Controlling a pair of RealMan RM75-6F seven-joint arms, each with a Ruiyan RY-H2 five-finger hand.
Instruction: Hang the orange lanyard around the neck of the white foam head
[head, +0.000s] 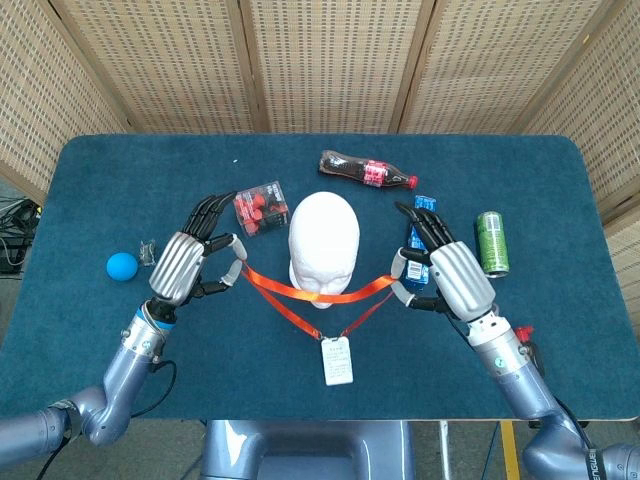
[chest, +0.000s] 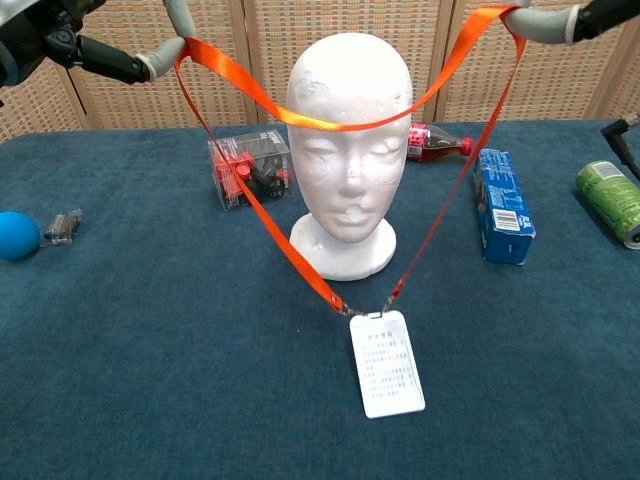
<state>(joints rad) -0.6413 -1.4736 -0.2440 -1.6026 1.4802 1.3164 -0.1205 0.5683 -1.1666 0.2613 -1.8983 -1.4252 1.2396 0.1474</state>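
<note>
The white foam head (head: 323, 248) (chest: 350, 150) stands upright at mid-table. My left hand (head: 190, 262) (chest: 90, 40) pinches the orange lanyard (head: 275, 284) (chest: 230, 75) to the left of the head. My right hand (head: 445, 272) (chest: 560, 15) pinches it to the right. Both hands are raised about as high as the crown. The far strand sags across the forehead. The near strands run down in a V to the white badge (head: 337, 360) (chest: 387, 362), which hangs in front of the base.
A clear box of red pieces (head: 260, 208) (chest: 245, 168) sits behind the head on the left. A cola bottle (head: 366, 171) (chest: 435, 140), blue box (chest: 503, 205) and green can (head: 491, 243) (chest: 610, 200) lie to the right. A blue ball (head: 121, 266) (chest: 15, 235) rests far left.
</note>
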